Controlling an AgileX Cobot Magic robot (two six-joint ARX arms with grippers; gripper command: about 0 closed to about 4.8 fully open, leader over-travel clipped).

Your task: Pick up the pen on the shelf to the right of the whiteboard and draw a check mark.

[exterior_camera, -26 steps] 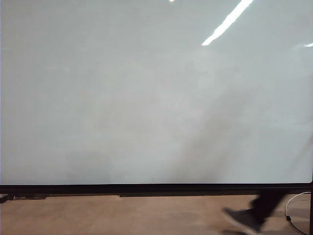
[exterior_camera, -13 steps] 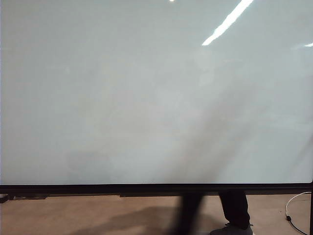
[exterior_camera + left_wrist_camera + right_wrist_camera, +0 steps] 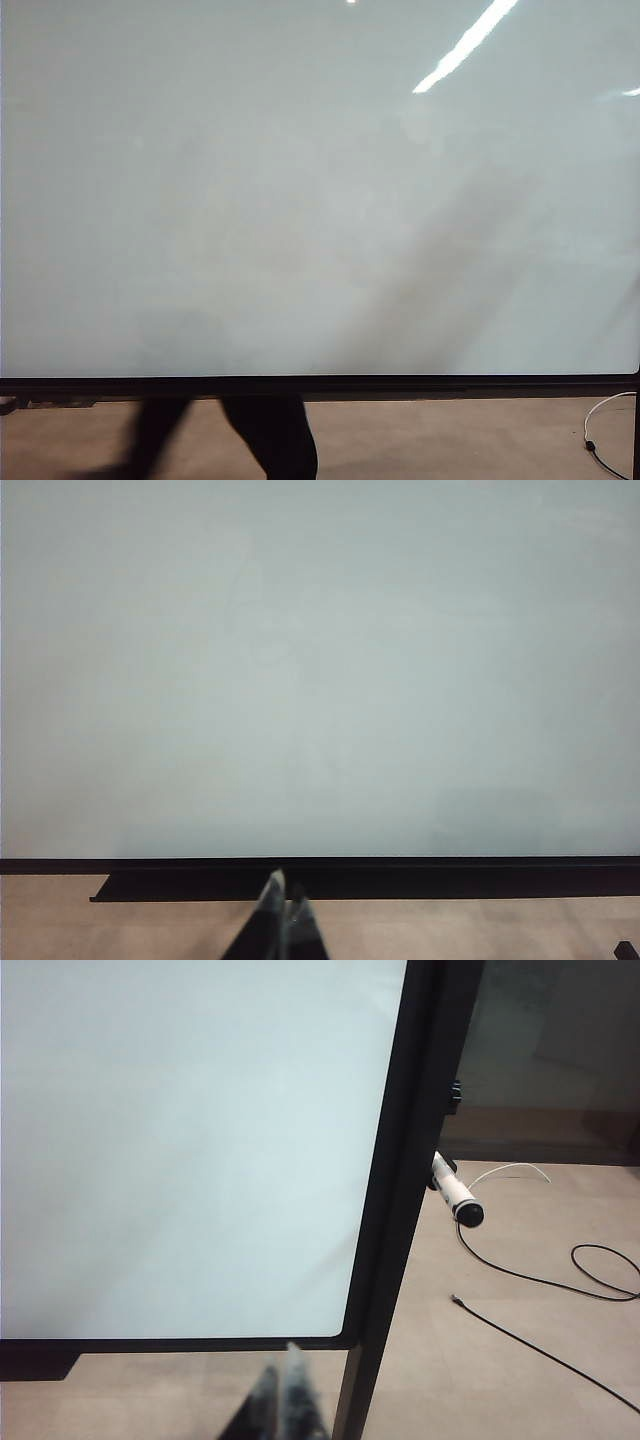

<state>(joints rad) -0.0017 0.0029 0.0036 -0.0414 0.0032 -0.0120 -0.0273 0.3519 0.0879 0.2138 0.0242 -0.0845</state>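
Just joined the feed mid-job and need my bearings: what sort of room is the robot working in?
Probably an office, lab or classroom: a large framed whiteboard fills the view, ceiling strip lights reflect in it, a pen sits at its right edge, and cables trail over a bare floor.

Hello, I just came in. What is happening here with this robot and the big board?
The robot faces a large whiteboard that is blank, with no check mark drawn. The pen sits at the board's right edge, outside the frame, untouched. The right gripper is shut, empty, and apart from the pen. The left gripper is shut too, holding nothing, below the board's bottom frame.
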